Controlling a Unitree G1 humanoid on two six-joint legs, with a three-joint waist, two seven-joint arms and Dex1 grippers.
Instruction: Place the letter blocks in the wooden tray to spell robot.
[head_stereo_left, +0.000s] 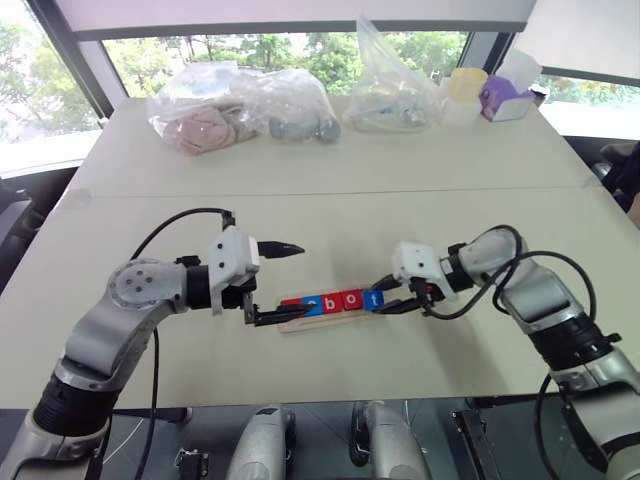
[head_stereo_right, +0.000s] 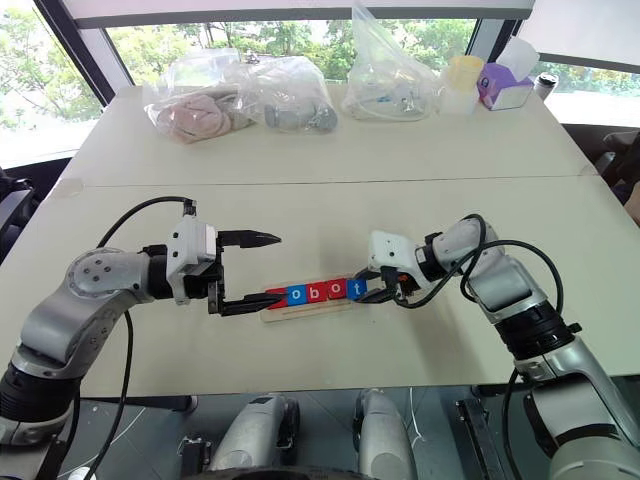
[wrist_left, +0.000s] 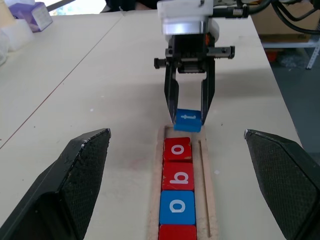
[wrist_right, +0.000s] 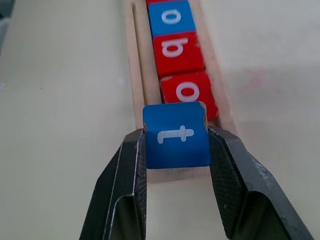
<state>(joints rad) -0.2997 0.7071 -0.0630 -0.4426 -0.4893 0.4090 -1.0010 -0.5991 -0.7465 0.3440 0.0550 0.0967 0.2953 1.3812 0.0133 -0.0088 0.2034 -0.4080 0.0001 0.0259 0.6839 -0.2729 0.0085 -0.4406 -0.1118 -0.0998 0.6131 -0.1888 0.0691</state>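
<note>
Pale-wood tray (wrist_right: 134, 75) on our bench (head_stereo_left: 330, 200) — slot holds red, blue "o" (wrist_right: 171, 17), red "b" (wrist_right: 176, 50), red "o" (wrist_right: 188, 93). Right gripper (wrist_right: 176, 150) clamps blue "t" (wrist_right: 176, 136) at the tray's end — left gripper (head_stereo_left: 275, 282) gapes wide, empty.

A blue block (wrist_right: 176, 136) is showing a white "t". In the wooden tray (wrist_left: 207, 190), the red block (wrist_right: 189, 92) beside it is reading "o", the next red block (wrist_right: 178, 51) is reading "b", and the blue block (wrist_right: 171, 17) past that is reading "o".
</note>
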